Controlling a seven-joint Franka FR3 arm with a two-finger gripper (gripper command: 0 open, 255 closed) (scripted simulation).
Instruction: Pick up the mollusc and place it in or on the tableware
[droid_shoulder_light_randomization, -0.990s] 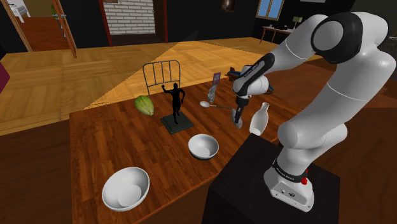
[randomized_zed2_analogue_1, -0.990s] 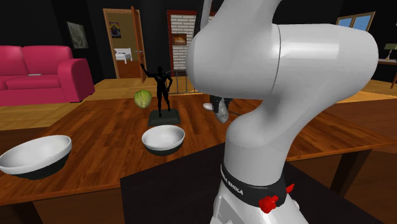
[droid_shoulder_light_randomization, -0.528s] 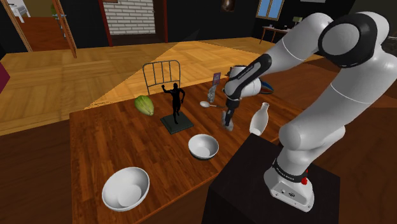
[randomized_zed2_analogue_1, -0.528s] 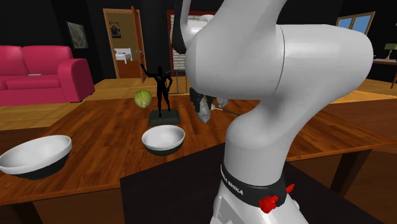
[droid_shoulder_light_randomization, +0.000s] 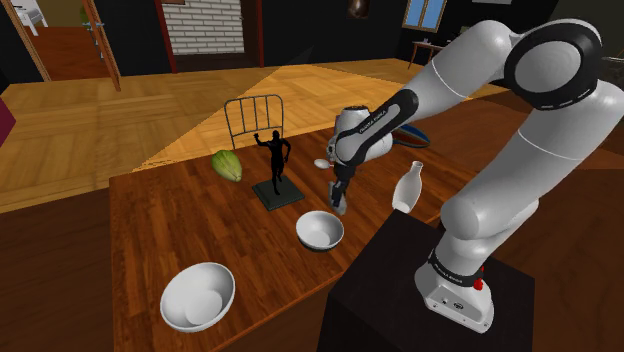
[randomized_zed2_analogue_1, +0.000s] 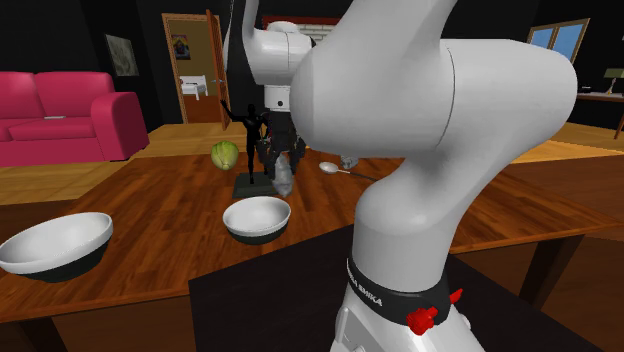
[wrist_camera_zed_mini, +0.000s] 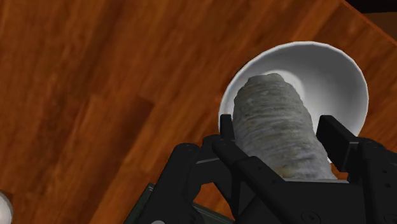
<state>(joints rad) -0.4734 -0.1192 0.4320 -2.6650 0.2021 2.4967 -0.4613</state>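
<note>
the black claw (wrist_camera_zed_mini: 277, 137) pinches the grey ridged shell (wrist_camera_zed_mini: 273, 108) just over the small white bowl (droid_shoulder_light_randomization: 322, 240), middle of the shoulder view. white letters (randomized_zed2_analogue_1: 368, 282) on the arm's base band (randomized_zed2_analogue_1: 400, 296) are too small to read.

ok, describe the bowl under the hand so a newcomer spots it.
On the wooden table, find the black statuette. The bowl sits stand-side of it, nearly under the hand holding a grey ridged shell. It is the smaller of two white bowls; the larger bowl sits farther off, near the table's edge.
</note>
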